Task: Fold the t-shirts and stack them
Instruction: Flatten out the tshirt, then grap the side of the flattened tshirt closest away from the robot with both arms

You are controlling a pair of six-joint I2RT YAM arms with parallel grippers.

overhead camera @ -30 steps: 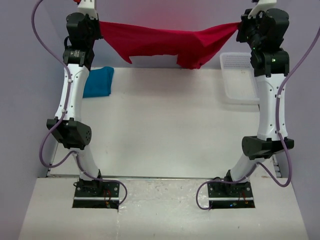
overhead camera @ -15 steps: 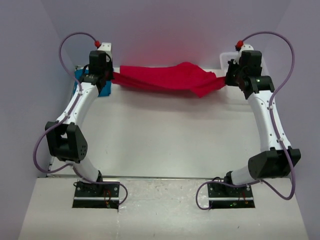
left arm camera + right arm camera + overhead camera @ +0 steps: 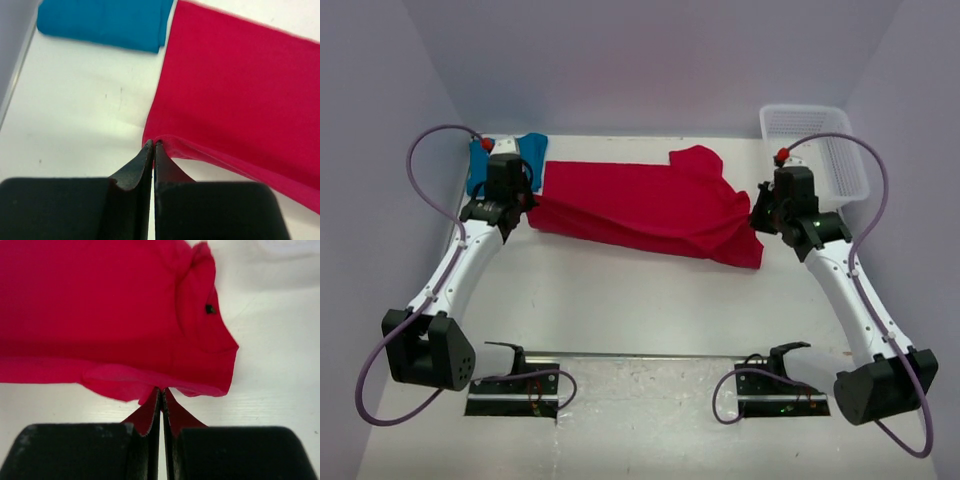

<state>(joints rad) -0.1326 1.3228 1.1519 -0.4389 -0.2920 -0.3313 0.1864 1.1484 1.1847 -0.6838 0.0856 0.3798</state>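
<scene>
The red t-shirt [image 3: 640, 205] lies spread across the far middle of the table, rumpled at its right end. My left gripper [image 3: 528, 205] is shut on its left edge, seen pinched at the fingertips in the left wrist view [image 3: 153, 145]. My right gripper [image 3: 757, 222] is shut on its right edge, seen in the right wrist view [image 3: 161, 390]. The red cloth fills much of both wrist views [image 3: 240, 90] [image 3: 100, 305]. The teal-blue t-shirt [image 3: 530, 152] lies folded at the far left, partly behind my left arm; it also shows in the left wrist view [image 3: 105, 22].
A white mesh basket [image 3: 815, 150] stands at the far right corner, just beyond my right arm. Purple walls close in the table at left, back and right. Bare table [image 3: 650, 300] lies between the red shirt and the arm bases.
Both grippers have come down and toward me with the red shirt, which was stretched in the air and now lies on the table. The teal shirt has not moved.
</scene>
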